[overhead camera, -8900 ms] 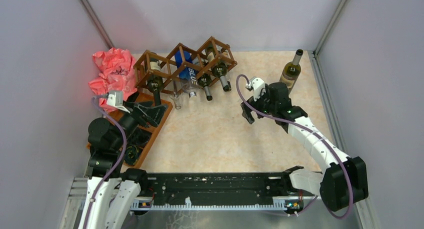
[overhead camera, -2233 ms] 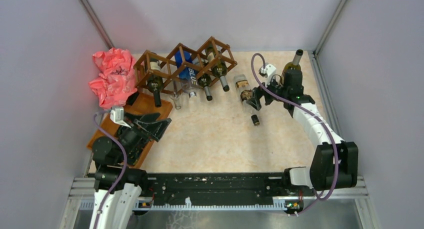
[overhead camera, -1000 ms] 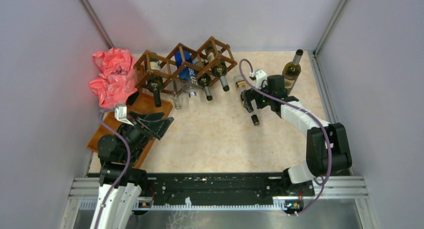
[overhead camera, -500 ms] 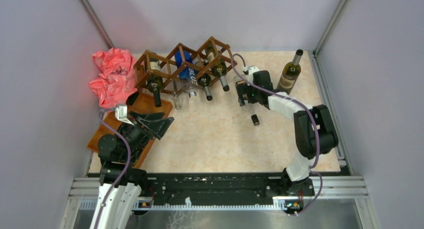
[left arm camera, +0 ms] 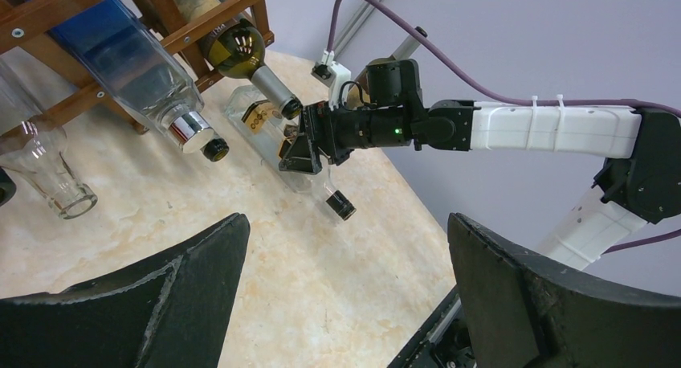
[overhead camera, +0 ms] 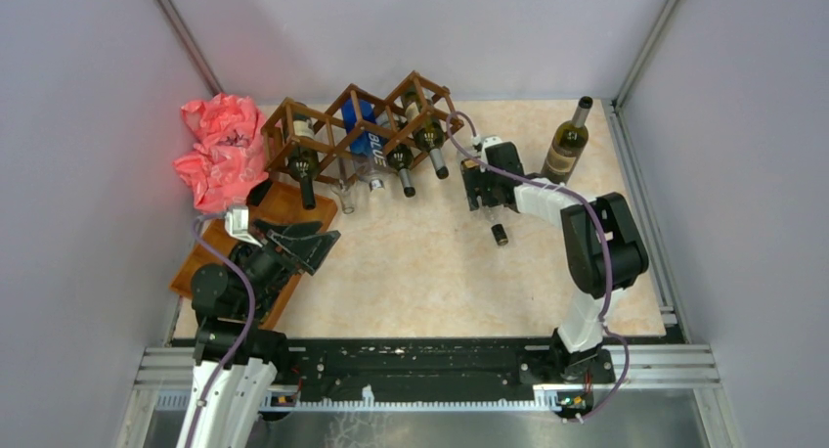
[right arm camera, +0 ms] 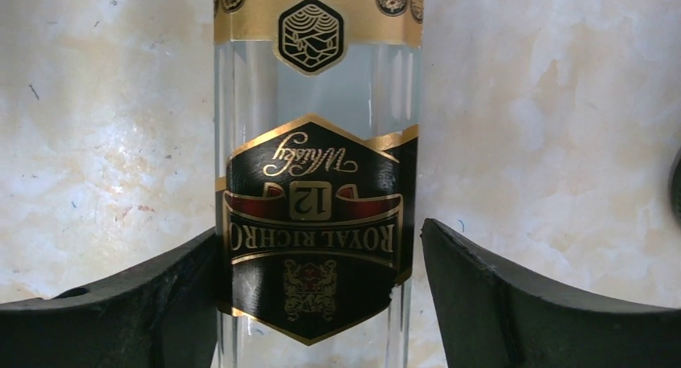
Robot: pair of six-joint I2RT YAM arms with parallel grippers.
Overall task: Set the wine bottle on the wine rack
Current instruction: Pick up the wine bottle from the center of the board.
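A clear glass bottle (right arm camera: 317, 183) with a black-and-gold whisky label lies on the table just right of the wine rack (overhead camera: 362, 125), its black cap (overhead camera: 500, 235) pointing toward me. My right gripper (right arm camera: 321, 227) straddles its body. The left finger touches the glass and a narrow gap shows beside the right finger (right arm camera: 482, 280), so the jaws stand open. A dark green wine bottle (overhead camera: 567, 140) stands upright at the back right, apart from both grippers. My left gripper (overhead camera: 318, 247) hovers wide open and holding nothing over the left side, looking toward the lying bottle (left arm camera: 257, 115).
The wooden lattice rack (left arm camera: 161, 6) holds several bottles, necks sticking out toward the front, one of them blue (overhead camera: 364, 135). An open clear glass (overhead camera: 345, 196) bottle lies in it too. A pink bag (overhead camera: 220, 145) lies at the back left and a brown tray (overhead camera: 283, 199) sits under my left arm.
My right gripper has come down and settled over the lying clear bottle, its jaws narrowing slightly. The left arm has stayed put over the last second.
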